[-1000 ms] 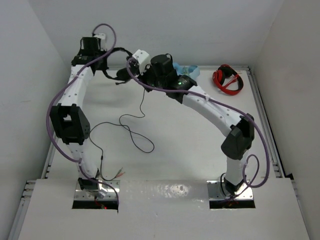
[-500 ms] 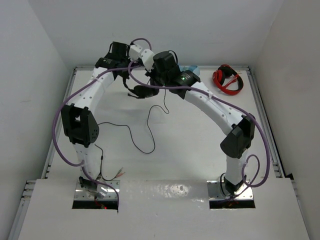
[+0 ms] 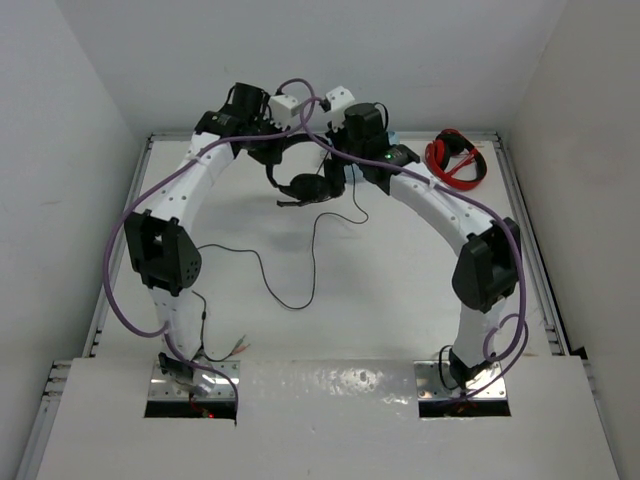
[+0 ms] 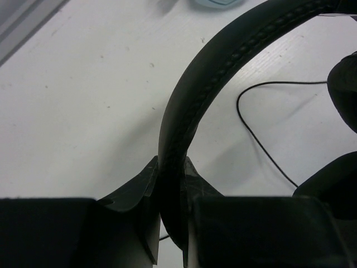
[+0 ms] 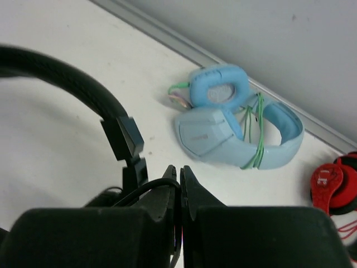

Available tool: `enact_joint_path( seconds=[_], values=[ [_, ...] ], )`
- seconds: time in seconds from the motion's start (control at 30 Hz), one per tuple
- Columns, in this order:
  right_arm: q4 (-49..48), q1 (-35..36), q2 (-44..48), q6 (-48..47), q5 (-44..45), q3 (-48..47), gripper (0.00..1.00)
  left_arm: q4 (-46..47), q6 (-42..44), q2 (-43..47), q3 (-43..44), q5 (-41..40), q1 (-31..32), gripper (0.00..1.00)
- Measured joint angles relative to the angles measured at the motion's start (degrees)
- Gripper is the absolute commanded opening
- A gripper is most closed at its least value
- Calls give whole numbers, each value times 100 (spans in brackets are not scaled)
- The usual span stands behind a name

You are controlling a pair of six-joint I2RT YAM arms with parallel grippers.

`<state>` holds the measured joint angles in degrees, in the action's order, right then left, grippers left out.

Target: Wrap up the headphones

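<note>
Your left gripper [image 4: 170, 180] clamps the stitched band [image 4: 223, 68] of the black over-ear headphones [image 3: 306, 186], holding them raised above the white table [image 3: 400, 300]. That likely lets your right gripper [image 5: 179, 187], pinched on their thin black cable [image 3: 313, 240], wind it.

Bright, even overhead light on the matte white tabletop [image 3: 400, 260]; glare patches on the glossy white front panel [image 3: 350, 378]. The black over-ear headphones [image 4: 184, 111] cast a soft-edged shadow. Wrist-view foregrounds dark, slightly blurred.
</note>
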<state>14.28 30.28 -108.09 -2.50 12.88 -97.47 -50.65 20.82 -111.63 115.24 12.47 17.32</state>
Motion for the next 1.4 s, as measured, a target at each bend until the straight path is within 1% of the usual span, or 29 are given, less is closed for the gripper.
enact_joint_path(
  seconds=[0.07,0.13,0.17,0.23,0.33,0.43,0.5,0.63,0.73,0.87,0.97,1.07,1.17,1.3,1.33,1.37,1.4],
  values=[
    [-129,20,59,103,-74,0,1,-74,-59,0,0,111,-9,0],
    [-212,24,103,190,-168,0,7,-127,-131,0,0,238,-7,0],
    [-229,24,114,245,-201,0,7,-144,-170,0,0,330,-7,0],
    [-260,15,122,326,-251,7,7,-192,-205,0,0,470,-7,0],
    [-269,-15,122,428,-354,7,1,-254,-275,0,0,535,-7,0],
    [-267,-44,122,402,-472,-17,0,-214,-409,0,-2,343,13,0],
    [-267,-52,122,308,-579,-83,0,-151,-520,0,-7,44,50,0],
    [-299,149,243,-295,-706,-164,0,-87,-796,-28,-7,-448,103,0],
    [-595,667,476,-874,-424,-46,0,-28,-1060,-98,-7,-590,109,0],
    [-920,1464,605,-1316,-216,0,0,120,-1449,-175,-7,-595,109,0],
    [-942,1794,535,-1572,39,-42,0,271,-1620,-203,-11,-621,111,0],
    [-960,1860,345,-1692,420,-186,0,321,-1609,-208,-39,-599,114,0],
    [-949,1784,111,-1703,833,-415,0,439,-1456,-201,-332,-450,111,0],
    [-457,1550,-435,-1709,1394,-1189,0,271,-1139,-201,-645,-184,118,0],
    [-345,1486,-621,-1711,1572,-1419,1,219,-1034,-201,-654,-98,120,0],
    [-275,1440,-769,-1711,1729,-1578,5,203,-966,-201,-654,-48,122,0],
    [-212,1414,-863,-1700,1856,-1652,7,199,-896,-201,-654,-13,122,0]
  ],
)
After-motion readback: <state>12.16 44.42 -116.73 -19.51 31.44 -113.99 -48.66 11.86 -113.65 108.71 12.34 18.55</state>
